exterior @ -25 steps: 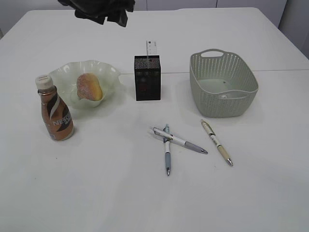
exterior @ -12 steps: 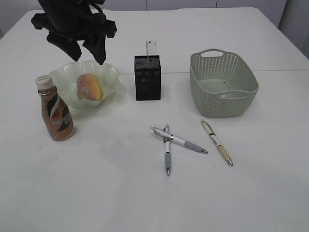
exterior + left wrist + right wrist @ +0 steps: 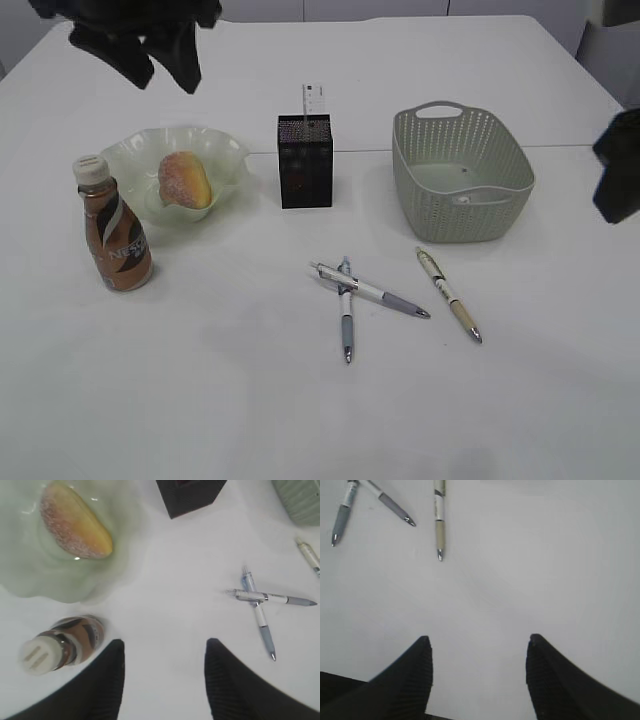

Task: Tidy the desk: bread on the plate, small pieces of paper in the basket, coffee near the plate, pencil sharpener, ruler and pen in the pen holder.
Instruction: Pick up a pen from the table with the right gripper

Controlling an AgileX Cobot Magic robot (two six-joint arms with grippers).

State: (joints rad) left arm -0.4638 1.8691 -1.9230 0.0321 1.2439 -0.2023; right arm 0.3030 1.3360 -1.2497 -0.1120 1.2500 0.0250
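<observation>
The bread [image 3: 184,180] lies on the wavy pale-green plate [image 3: 228,150], with the coffee bottle [image 3: 116,232] upright just left of it. The black pen holder [image 3: 305,162] has a white ruler [image 3: 315,98] sticking out of it. Two crossed pens [image 3: 346,312] [image 3: 380,293] and a third pen [image 3: 450,297] lie on the table. My left gripper [image 3: 163,78] is open and empty, high above the plate's far side. My right gripper [image 3: 618,180] is open and empty at the right edge. In the left wrist view, the bread [image 3: 75,522], the bottle [image 3: 60,647] and the crossed pens [image 3: 260,625] show beyond the gripper [image 3: 165,647]. No paper pieces or sharpener show.
The grey-green basket [image 3: 462,178] stands right of the pen holder; its inside shows nothing. In the right wrist view the gripper [image 3: 479,642] hovers over bare table, with the third pen [image 3: 439,520] and the crossed pens' tips [image 3: 342,517] at the upper left.
My left gripper moved left from beyond the gap between the plate and the pen holder, dipped over the plate, then rose back up. My right gripper has come into view at the right edge.
</observation>
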